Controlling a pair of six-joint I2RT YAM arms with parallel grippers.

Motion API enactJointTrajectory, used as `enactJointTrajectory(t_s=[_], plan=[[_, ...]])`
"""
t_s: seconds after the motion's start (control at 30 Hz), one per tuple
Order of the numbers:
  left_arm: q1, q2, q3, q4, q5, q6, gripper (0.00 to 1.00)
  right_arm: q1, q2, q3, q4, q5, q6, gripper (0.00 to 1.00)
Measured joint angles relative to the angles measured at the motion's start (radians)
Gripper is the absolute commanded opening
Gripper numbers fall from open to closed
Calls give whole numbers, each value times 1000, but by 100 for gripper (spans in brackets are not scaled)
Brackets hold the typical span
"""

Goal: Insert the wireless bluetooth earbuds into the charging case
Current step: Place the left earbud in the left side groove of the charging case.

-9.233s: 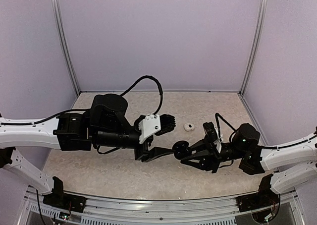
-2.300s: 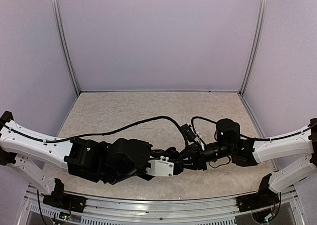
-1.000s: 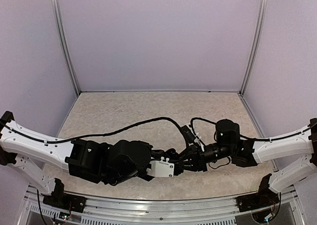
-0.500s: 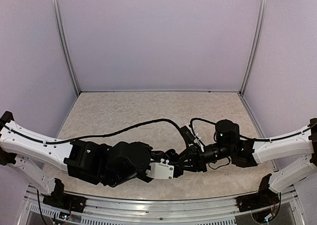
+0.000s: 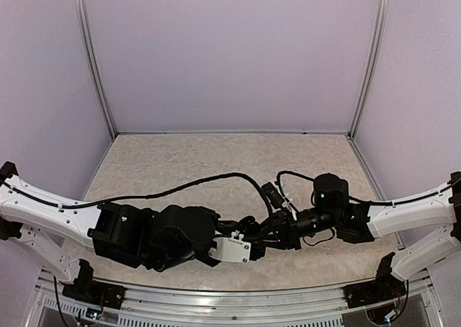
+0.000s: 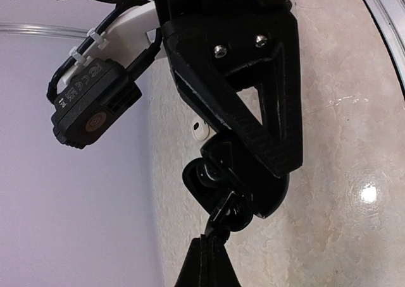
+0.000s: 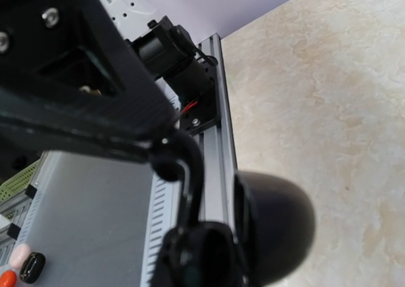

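**A:** Nearest first: what is the left claw [image 6: 212, 244] doing?

**B:** Its tips are pressed together right at the open mouth of the case [image 7: 278, 224]. I cannot tell if they pinch anything. I'd guess they are closed to make a fine point for seating a bud.

**A:** And the case?

**B:** The right claw [image 5: 272, 230] is clamped on it. It seems to be held above the table [image 6: 342, 110], with the cavity turned toward the left claw, likely so that claw can reach in.

**A:** Where are the earbuds?

**B:** A white earbud [image 6: 200, 130] lies on the table beyond the case, apart from it. I can't find the others.

**A:** Any writing?

**B:** There is pale lettering on the camera [image 6: 95, 113], too small to read.
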Motion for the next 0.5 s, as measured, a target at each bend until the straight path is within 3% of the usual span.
enactJointTrajectory(t_s=[0.5], plan=[[-8, -11, 0, -6, 7, 0, 0, 0, 0, -3, 18, -12, 0, 0]])
